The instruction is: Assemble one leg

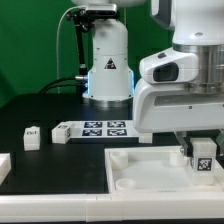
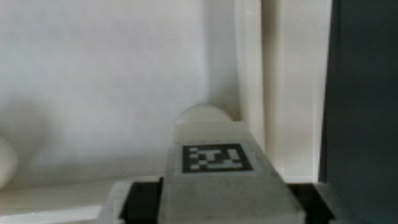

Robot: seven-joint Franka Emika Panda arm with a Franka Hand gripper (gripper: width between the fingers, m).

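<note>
The leg (image 1: 203,154) is a small white block-like post with a square black-and-white marker tag on one face. In the exterior view it sits at that view's right, near the front, with the tag facing the camera, and the pincer (image 1: 202,150) comes down on it from above. Dark fingers (image 1: 183,154) stand at either side of the post, so the pincer is clamped on the leg.

In the wrist view the leg (image 2: 215,150) looks like a tapering white post that narrows to a rounded end, with the tag near its narrower end. Dark pads (image 2: 148,194) press against both of its sides.

The leg is over the large white tray-like panel (image 1: 140,168), which lies on the dark worktop (image 1: 40,115). The exterior view does not show whether the post touches the panel.

Further back, toward the middle of the exterior view, lies the marker board (image 1: 95,129) with its two rows of tags. Just beside it, toward that view's left, stands another small white block (image 1: 32,136) with a dark mark on its face.
</note>
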